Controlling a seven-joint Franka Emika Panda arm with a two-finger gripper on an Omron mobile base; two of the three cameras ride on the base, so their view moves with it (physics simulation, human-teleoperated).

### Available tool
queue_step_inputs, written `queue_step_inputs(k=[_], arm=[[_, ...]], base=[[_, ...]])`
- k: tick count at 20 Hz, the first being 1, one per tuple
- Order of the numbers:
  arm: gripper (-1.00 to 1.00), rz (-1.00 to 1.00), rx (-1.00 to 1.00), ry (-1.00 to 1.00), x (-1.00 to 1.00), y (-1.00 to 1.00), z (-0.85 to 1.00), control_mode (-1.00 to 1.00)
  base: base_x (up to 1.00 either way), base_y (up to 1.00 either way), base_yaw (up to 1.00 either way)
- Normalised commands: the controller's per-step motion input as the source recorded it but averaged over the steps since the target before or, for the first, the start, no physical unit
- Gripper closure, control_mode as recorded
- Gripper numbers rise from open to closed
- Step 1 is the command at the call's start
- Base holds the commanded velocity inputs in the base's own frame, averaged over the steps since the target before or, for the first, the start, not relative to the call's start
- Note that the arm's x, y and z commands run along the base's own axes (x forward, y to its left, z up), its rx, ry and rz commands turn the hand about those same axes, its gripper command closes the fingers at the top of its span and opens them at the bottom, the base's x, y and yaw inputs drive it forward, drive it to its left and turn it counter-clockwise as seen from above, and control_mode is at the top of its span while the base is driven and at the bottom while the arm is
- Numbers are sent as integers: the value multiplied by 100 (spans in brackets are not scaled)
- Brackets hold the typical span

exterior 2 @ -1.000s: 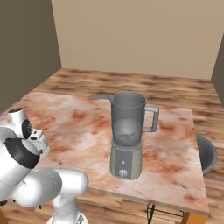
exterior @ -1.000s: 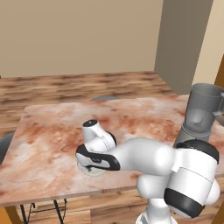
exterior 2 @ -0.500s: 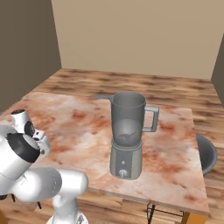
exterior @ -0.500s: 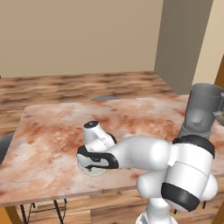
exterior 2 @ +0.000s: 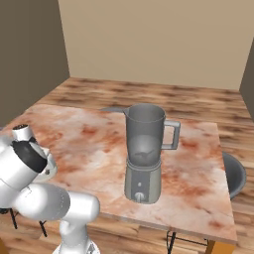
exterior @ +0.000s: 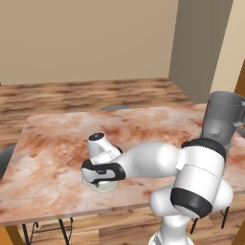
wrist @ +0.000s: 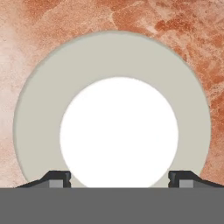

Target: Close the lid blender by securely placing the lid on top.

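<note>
Since the earlier frame the two-finger gripper (wrist: 119,177) has dropped lower, jaws spread wide astride the raised white knob of the flat pale grey-green lid (wrist: 111,61) directly beneath, holding nothing, presumably to pinch that knob.

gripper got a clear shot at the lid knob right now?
Probably yes. In the hand view the gripper sits straight over the lid, jaws open with a fingertip either side of the white knob. Nothing lies between them. The blender stands well off.
</note>
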Motion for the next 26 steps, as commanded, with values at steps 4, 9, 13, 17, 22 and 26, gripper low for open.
queue_step_inputs(k=[4,9,13,17,22,26], arm=[[-100,0,0,0,16,21,-22,-100],[-100,0,0,0,11,-1,-29,-100],[-100,0,0,0,0,-11,-23,-100],[-100,2,0,-7,0,-13,-34,-100],[-100,2,1,-11,0,-14,-38,-100],[100,2,0,-8,0,-13,-54,-100]], base=[[0,0,0],[0,0,0],[0,0,0],[0,0,0],[0,0,0],[0,0,0]])
